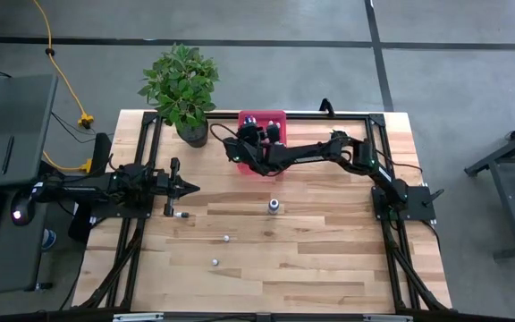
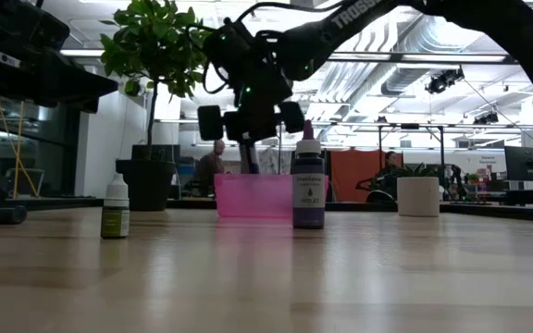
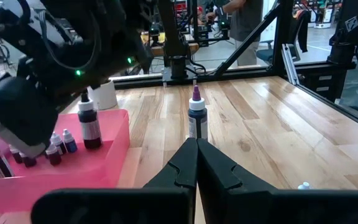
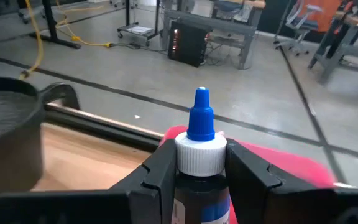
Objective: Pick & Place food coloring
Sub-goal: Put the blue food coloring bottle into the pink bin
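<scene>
1. One blue-tipped bottle (image 4: 199, 146) stands upright, clamped in my right tool (image 1: 259, 136).
2. It hangs directly above the pink tray (image 1: 262, 118) at the counter's (image 1: 329, 259) far edge; lowering straight down seats it.
3. My left tool (image 1: 186, 189), closed and empty, waits well apart.

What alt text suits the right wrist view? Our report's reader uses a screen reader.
The right gripper clamps a blue-tipped bottle by its white cap, above the pink bin at the table's edge, with a floor beyond.
</scene>
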